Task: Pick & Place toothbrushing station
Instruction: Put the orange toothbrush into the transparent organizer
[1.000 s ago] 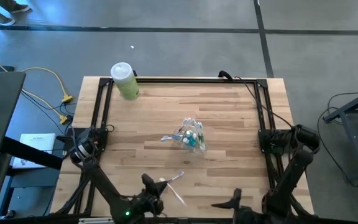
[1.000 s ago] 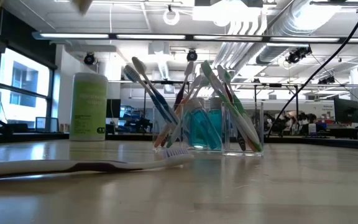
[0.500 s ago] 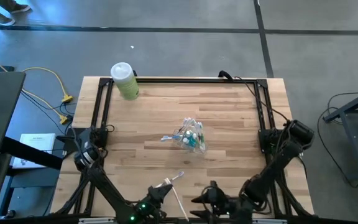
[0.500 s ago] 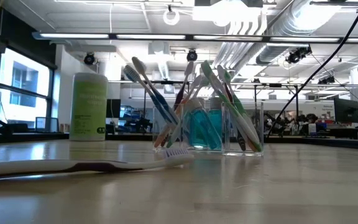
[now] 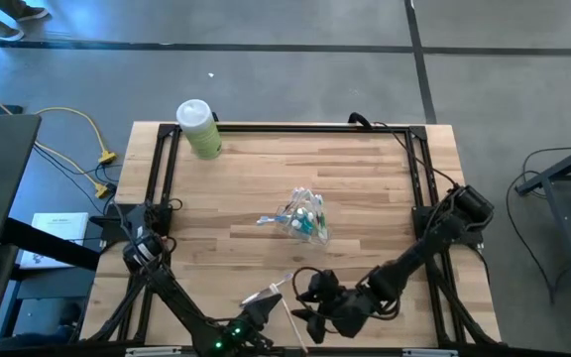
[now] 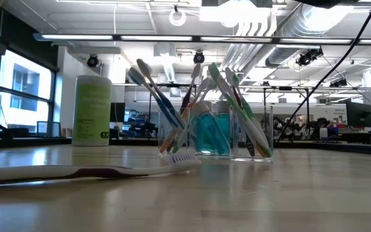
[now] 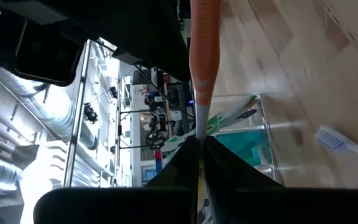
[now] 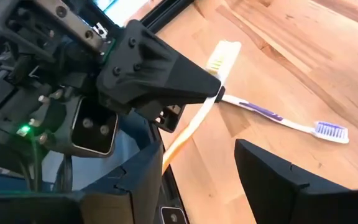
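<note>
A: Status, w/ ref to the cup (image 5: 305, 220)?

B: The cup is seen mid-table, packed w/ brushes and teal tubes (image 6: 212, 134). An orange-handled brush (image 8: 194, 121) is clamped by the left gripper (image 5: 263, 297), at the table's near edge, well short of the cup. A second brush (image 8: 284, 119), white w/ purple, is lying flat on the wood just beside that gripper, crossing under the held one. The right gripper (image 5: 310, 304) is held released, jaws apart, nothing in them, just beside the left gripper on the same near side of the cup.

A: Risks?

B: Judged only: the two grippers are crowded, so a knock betw. fingers is likely if either is swung carelessly. The held brush is pinched at one thin spot; it could be twisted or dropped. The loose brush could be swept off the edge. The cup is light and top-heavy, prob. tipped if a brush is pushed in at an angle.

A: Surface, room?

B: A pale wood top (image 5: 365, 178) w/ a black frame. A green bottle (image 5: 198, 129) is stood at the far corner, well apart from the cup. Grey floor, yellow cable, ceiling ducts and strip lights beyond.
</note>
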`<state>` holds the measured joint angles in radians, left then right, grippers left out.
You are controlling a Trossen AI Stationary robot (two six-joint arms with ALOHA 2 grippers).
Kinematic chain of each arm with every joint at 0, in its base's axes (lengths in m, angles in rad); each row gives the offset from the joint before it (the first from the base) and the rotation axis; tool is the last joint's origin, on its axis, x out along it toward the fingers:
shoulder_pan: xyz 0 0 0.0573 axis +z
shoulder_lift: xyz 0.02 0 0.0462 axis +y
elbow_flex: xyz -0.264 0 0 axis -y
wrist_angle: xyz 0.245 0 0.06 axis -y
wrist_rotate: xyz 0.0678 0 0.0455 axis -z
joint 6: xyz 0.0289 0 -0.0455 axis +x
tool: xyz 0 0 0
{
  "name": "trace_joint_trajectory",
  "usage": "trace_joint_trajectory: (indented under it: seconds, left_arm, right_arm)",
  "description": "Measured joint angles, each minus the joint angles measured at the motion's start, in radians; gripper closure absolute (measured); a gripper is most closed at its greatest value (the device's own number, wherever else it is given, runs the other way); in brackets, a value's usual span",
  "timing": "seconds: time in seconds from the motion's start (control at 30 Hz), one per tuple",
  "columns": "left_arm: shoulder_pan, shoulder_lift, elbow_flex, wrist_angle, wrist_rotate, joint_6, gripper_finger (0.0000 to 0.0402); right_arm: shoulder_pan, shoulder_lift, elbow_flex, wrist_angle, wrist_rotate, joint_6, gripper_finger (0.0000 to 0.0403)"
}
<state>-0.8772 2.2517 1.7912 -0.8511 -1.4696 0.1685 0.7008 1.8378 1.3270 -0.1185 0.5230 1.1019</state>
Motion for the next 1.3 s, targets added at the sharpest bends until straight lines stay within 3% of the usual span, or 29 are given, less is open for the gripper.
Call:
trace_joint_trajectory:
  seconds: [1.0, 1.13, 1.3]
  left_arm:
    - [0.060, 0.000, 0.000, 0.088, 0.042, 0.193, 0.0399]
    - [0.059, 0.000, 0.000, 0.090, 0.047, 0.195, 0.0399]
    - [0.059, -0.001, 0.000, 0.089, 0.048, 0.205, 0.0399]
  right_arm:
    - [-0.088, 0.068, 0.000, 0.004, -0.159, -0.117, 0.0213]
    - [-0.088, 0.068, 0.000, 0.004, -0.160, -0.157, 0.0247]
    - [-0.089, 0.068, 0.000, -0.012, -0.187, -0.217, 0.0341]
